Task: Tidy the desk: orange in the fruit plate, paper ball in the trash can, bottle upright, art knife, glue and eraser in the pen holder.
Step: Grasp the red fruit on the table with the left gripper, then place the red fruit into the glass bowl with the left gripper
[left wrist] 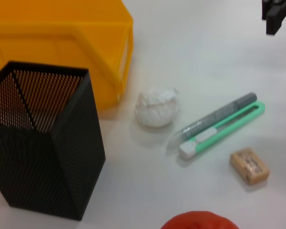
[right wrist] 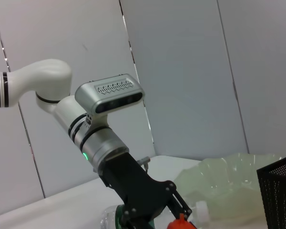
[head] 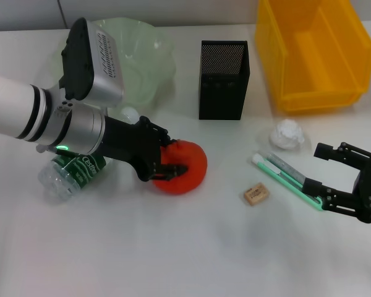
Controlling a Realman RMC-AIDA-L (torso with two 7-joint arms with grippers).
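Observation:
The orange (head: pixel 188 166) sits on the table in front of the fruit plate (head: pixel 142 55). My left gripper (head: pixel 173 155) is closing its fingers on the orange's left side. The bottle (head: pixel 71 174) lies on its side under my left arm. The paper ball (head: pixel 287 133), the grey glue stick (head: pixel 289 166), the green art knife (head: pixel 290 184) and the eraser (head: pixel 256 195) lie right of centre. My right gripper (head: pixel 331 176) is open and empty beside the knife's end. The pen holder (head: pixel 223 80) and the trash can (head: pixel 315 52) stand at the back.
In the left wrist view the pen holder (left wrist: pixel 43 143), the trash can (left wrist: pixel 62 43), the paper ball (left wrist: pixel 157 107), the knife (left wrist: pixel 224 129) and the eraser (left wrist: pixel 249 165) show beyond the orange (left wrist: pixel 200 220). The right wrist view shows my left arm (right wrist: pixel 100 138) and the plate (right wrist: pixel 229 174).

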